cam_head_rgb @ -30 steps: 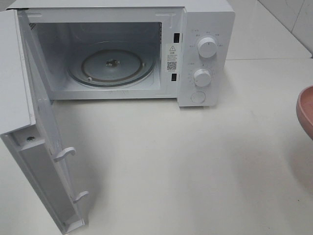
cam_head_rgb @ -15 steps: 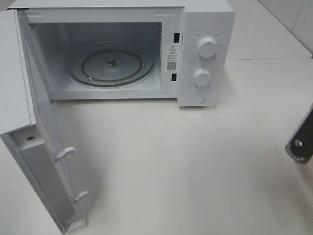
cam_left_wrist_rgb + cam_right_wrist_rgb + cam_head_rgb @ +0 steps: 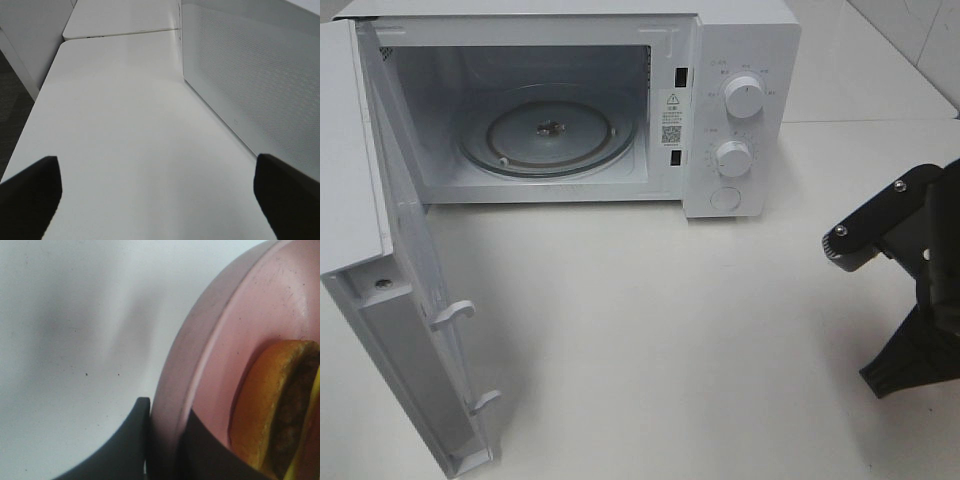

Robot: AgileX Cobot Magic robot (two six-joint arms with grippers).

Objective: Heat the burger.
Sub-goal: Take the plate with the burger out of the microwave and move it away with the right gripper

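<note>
Microwave (image 3: 570, 110) door (image 3: 390, 300) open, turntable (image 3: 548, 135) bare. Your right gripper (image 3: 165, 440) clamps plate (image 3: 220, 350) rim, burger (image 3: 280, 415) aboard; left gripper (image 3: 155, 192) spread, empty. Loading, closing, starting remain.

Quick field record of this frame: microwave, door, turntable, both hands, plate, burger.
microwave: on white table, cavity holds only the turntable
door: swung wide open
turntable: bare glass
left hand: open, above the table beside the microwave wall
right hand: shut on the pink plate rim
burger: on the plate, partly in view
</note>
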